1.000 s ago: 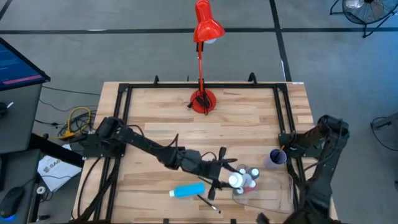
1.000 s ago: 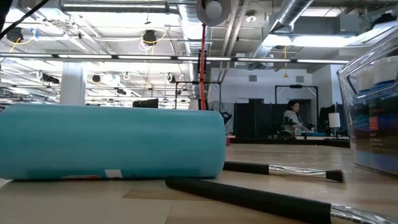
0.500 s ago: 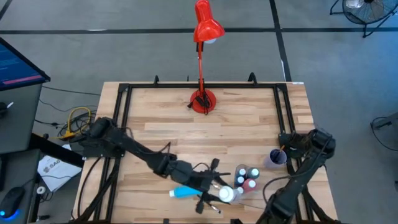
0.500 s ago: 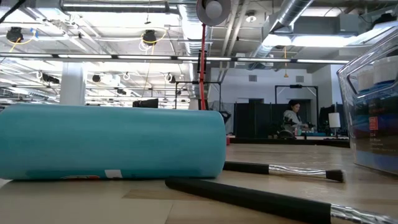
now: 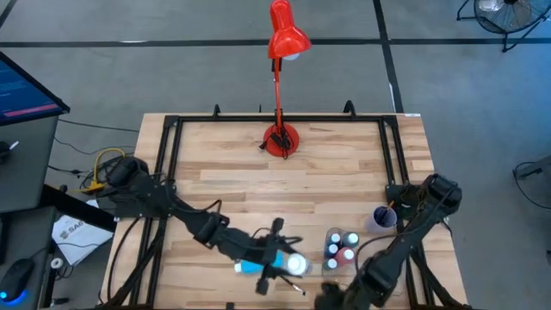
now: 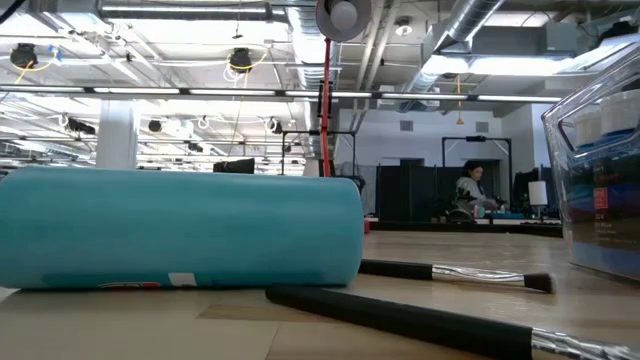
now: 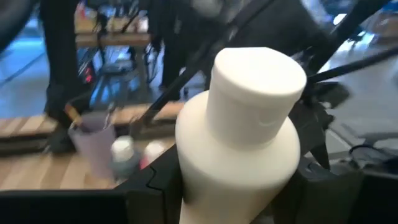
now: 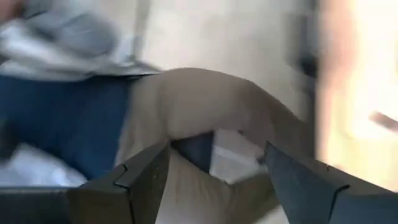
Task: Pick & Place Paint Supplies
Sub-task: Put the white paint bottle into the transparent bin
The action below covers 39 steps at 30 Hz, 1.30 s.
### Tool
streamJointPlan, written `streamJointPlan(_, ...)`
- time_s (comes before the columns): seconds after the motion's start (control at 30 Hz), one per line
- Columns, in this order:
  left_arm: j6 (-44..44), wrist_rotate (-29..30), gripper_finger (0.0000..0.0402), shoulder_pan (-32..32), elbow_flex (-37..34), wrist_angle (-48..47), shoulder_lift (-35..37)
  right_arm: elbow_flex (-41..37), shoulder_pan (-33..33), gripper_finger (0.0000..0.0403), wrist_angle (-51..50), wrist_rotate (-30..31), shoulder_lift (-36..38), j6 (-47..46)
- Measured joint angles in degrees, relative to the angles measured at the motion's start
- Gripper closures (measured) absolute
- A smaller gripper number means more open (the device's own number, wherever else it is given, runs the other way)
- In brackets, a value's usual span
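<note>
Wooden slats form the surface [image 5: 232,185], with a red desk lamp [image 5: 281,138] at its far centre and a clear tray [image 5: 379,271] at the near right holding several small bottles [image 5: 341,247] beside a lilac cup [image 5: 382,219]. Left pincer [image 5: 291,263] is clamped on a white bottle [image 7: 239,140], raised above the teal tube [image 5: 256,264] and thin brushes [image 6: 455,273] lying at the near centre. Right pincer [image 8: 214,163] sits off the near right edge, its fingers spread and gripping nothing
</note>
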State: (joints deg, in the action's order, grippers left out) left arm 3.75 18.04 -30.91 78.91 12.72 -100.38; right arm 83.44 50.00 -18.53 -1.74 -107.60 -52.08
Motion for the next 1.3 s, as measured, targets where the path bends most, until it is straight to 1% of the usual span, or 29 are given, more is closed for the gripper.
streamJointPlan(0.1, 1.73, -1.13, 0.0261, 1.16, -0.1, -0.76, -0.39, -0.05, -1.12, 0.0151, -9.46, 0.17, 1.43, -7.72)
streamJointPlan(0.17, 2.67, -2.14, 0.0261, 1.41, 0.0, -0.52, -0.48, -0.09, -1.55, 0.0154, -14.16, -1.3, 3.06, -11.49)
streamJointPlan(0.23, 2.82, -2.75, 0.0261, 1.49, 0.01, -1.23, -0.57, -0.09, -1.45, 0.0158, -18.57, -1.19, 5.84, -12.35)
streamJointPlan(0.27, 2.87, -3.16, 0.0261, 1.59, 0.0, -1.46, -0.63, -0.09, -1.12, 0.016, -19.8, 0.33, 7.45, -12.31)
streamJointPlan(0.3, 2.94, -3.6, 0.0261, 1.59, -0.01, -1.51, -0.66, -0.09, -0.44, 0.0163, -20.99, 3.41, 9.26, -11.75)
streamJointPlan(0.33, 2.77, -3.49, 0.0261, 1.59, -0.01, -1.45, -0.66, -0.09, 0.42, 0.0167, -21.84, 7.93, 11.21, -10.0)
streamJointPlan(0.37, 2.73, -3.57, 0.0261, 1.59, -0.01, -1.28, -0.66, -0.09, 1.51, 0.017, -22.07, 13.82, 13.1, -7.54)
streamJointPlan(0.5, 2.71, -3.69, 0.0261, 2.01, -0.01, -1.2, -0.77, -0.53, 8.96, 0.0185, -20.38, 43.28, 18.74, 2.82)
streamJointPlan(0.53, 2.78, -4.3, 0.0261, 2.27, 0.0, -0.58, -1.09, -0.83, 10.75, 0.0188, -19.76, 49.33, 19.2, 5.03)
streamJointPlan(0.57, 2.8, -5.28, 0.0261, 2.57, 0.01, 0.07, -1.33, -1.08, 12.42, 0.0191, -19.07, 54.16, 19.39, 7.18)
streamJointPlan(0.6, 2.81, -6.84, 0.0261, 2.79, 0.01, 0.19, -1.51, -1.16, 13.64, 0.0193, -18.74, 57.11, 19.39, 9.06)
streamJointPlan(0.67, 2.91, -9.54, 0.0261, 3.43, 0.01, 3.35, -2.59, -1.18, 14.63, 0.0195, -17.61, 60.64, 19.42, 11.96)
streamJointPlan(0.77, 2.72, -9.63, 0.0261, 3.77, -0.01, 5.57, -2.68, -1.16, 14.13, 0.0194, -15.51, 63.12, 18.69, 14.42)
streamJointPlan(0.87, 2.4, -9.68, 0.0261, 4.03, 0.09, 8.46, -2.87, -1.16, 12.14, 0.0191, -14.68, 62.93, 17.27, 16.09)
streamJointPlan(0.97, 2.25, -12.35, 0.0261, 4.06, 0.09, 10.21, -3.56, -1.16, 9.86, 0.0191, -14.67, 62.84, 16.43, 16.26)
streamJointPlan(1.1, 1.84, -12.52, 0.0261, 3.84, 0.03, 10.25, -3.61, -1.16, 6.64, 0.0196, -14.68, 62.37, 15.66, 16.26)
streamJointPlan(1.17, 1.17, -12.52, 0.0261, 3.84, 0.03, 10.09, -3.61, -1.16, 5.49, 0.0198, -14.73, 61.19, 15.41, 16.27)
streamJointPlan(1.3, 0.85, -12.77, 0.0261, 3.84, 0.02, 9.62, -3.61, -1.16, 3.51, 0.02, -14.1, 56.42, 15.47, 16.21)
